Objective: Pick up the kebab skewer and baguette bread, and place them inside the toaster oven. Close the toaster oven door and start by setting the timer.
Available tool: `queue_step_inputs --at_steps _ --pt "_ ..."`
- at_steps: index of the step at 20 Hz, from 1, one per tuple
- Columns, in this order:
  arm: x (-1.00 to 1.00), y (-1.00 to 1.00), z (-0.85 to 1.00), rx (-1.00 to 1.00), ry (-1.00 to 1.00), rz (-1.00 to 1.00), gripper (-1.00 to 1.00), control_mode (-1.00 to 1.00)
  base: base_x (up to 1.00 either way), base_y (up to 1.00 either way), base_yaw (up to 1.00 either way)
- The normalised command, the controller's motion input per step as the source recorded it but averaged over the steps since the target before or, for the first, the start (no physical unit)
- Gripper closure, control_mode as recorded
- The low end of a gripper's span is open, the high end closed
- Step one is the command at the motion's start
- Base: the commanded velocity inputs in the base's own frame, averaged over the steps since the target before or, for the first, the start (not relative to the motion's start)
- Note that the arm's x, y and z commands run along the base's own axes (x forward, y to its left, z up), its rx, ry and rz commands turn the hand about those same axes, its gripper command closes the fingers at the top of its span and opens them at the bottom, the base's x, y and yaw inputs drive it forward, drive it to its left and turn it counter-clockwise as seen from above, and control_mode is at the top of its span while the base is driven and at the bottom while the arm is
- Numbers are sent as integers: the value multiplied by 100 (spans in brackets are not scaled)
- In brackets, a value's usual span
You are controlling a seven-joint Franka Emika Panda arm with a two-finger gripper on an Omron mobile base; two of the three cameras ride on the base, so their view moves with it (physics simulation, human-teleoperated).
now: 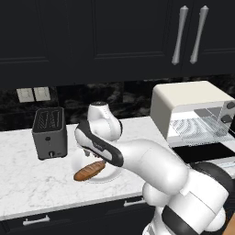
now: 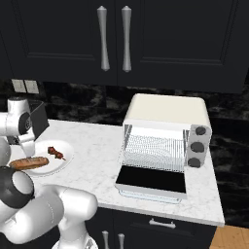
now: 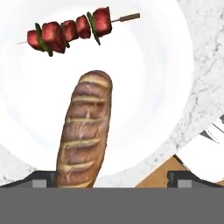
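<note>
1. Claw (image 3: 112, 177) hung wide open directly above the white plate (image 3: 175, 87), its two dark tips spread far apart at the bottom of the hand view and gripping nothing.
2. That wide spread made sense: the baguette bread (image 3: 85, 131) ran lengthwise between the tips, so the opening looked set to straddle the loaf across its narrow width.
3. The baguette bread lay flat on the plate, one end towards the claw, the other pointing at the kebab skewer (image 3: 70, 30).
4. The kebab skewer rested crosswise at the plate's far side, near the loaf's end but apart from it, leaving room to take either without disturbing the other.
5. From the right base view, the plate sat on the bench (image 2: 97, 146) well to the left of the toaster oven (image 2: 165, 131), with skewer and loaf side by side on it.
6. The toaster oven door (image 2: 151, 181) lay folded down flat, and the wire rack (image 2: 153, 153) stood exposed, ready to take food; nothing was on it yet.
7. A dark slot toaster (image 1: 49, 133) stood just behind the plate, so a lift would probably have needed to go straight up before swinging right.
8. Judging by this, the job was at its very start: both foods unpicked, the door to shut, the timer knobs (image 2: 197, 146) untouched.
</note>
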Motion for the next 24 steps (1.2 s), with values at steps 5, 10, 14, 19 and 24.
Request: queue_step_inputs --at_steps 5,10,14,19,24 --pt "3 1 -38 0 0 0 -100 -100 0 0 0" --pt "29 0 -57 0 0 0 -100 -100 0 0 0" --pt "12 6 -30 0 -2 -3 -100 -100 0 0 0" --pt "0 12 -7 0 0 -8 -100 -100 0 0 0" --pt "0 9 -10 0 0 -9 -100 -100 0 0 0"
